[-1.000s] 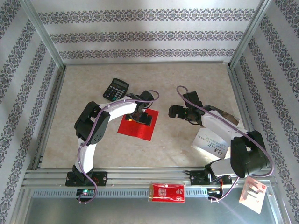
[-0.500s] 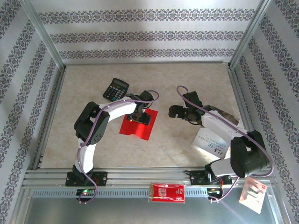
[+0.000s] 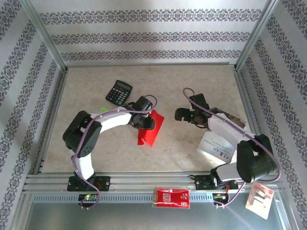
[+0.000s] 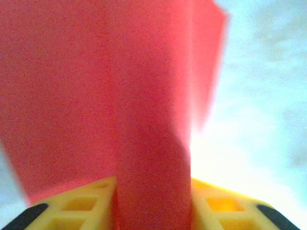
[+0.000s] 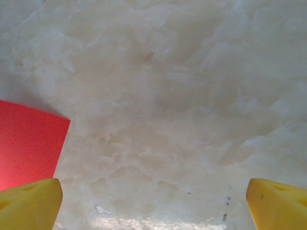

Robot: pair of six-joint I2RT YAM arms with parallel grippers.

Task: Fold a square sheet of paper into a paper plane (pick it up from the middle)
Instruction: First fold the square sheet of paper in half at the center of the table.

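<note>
Top view: L gripper (image 3: 144, 120) sits at mid-table, just below-right of the black calculator (image 3: 118, 91). Red sheet (image 3: 149, 128) is bunched up in it, no longer lying flat; it reads as a narrow, tilted shape hanging toward the near side. Can't tell whether its lower edge touches the table (image 3: 201, 86). L wrist cam: L gripper (image 4: 153, 203) is closed most of the way on a raised ridge of the red sheet (image 4: 96, 96), w/ the yellow fingers (image 4: 81, 206) pressed against either side of the ridge; the paper fans out beyond. R gripper (image 3: 184, 115) is just right of the sheet, apart from it. R wrist cam: R gripper (image 5: 153, 206) has jaws spread wide, nothing between them, bare table beneath; a corner of the red sheet (image 5: 26, 143) shows at left.
</note>
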